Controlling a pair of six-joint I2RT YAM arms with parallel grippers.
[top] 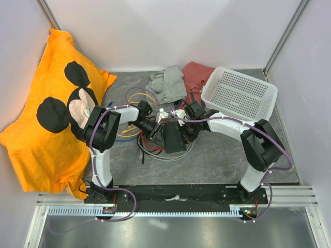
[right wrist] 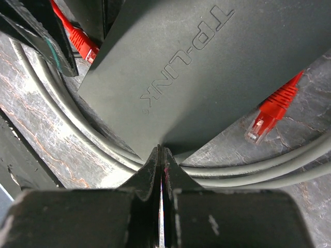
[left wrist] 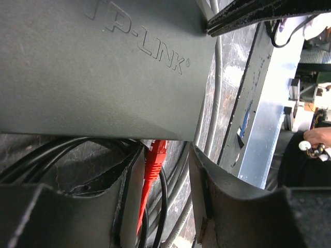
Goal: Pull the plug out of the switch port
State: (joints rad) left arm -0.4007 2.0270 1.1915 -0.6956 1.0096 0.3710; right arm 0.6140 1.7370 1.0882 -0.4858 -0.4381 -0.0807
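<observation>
The flat black TP-LINK switch (top: 173,138) lies on the grey mat between both arms. In the left wrist view the switch (left wrist: 98,77) fills the top, and a red plug (left wrist: 154,157) meets its lower edge at a port. My left gripper (left wrist: 163,173) is open, and the plug sits between its fingers (left wrist: 121,199), close to the left one. My right gripper (right wrist: 161,151) is shut and empty, its tips against a corner of the switch (right wrist: 196,67). The same red plug (right wrist: 83,44) shows at the switch's far edge. In the top view the left gripper (top: 156,130) and the right gripper (top: 182,137) flank the switch.
A second red plug (right wrist: 269,111) lies loose on the mat beside the switch. Grey cables (right wrist: 77,129) loop under and around it. A white basket (top: 239,93), grey and red cloths (top: 168,82) and an orange Mickey pillow (top: 51,113) lie around.
</observation>
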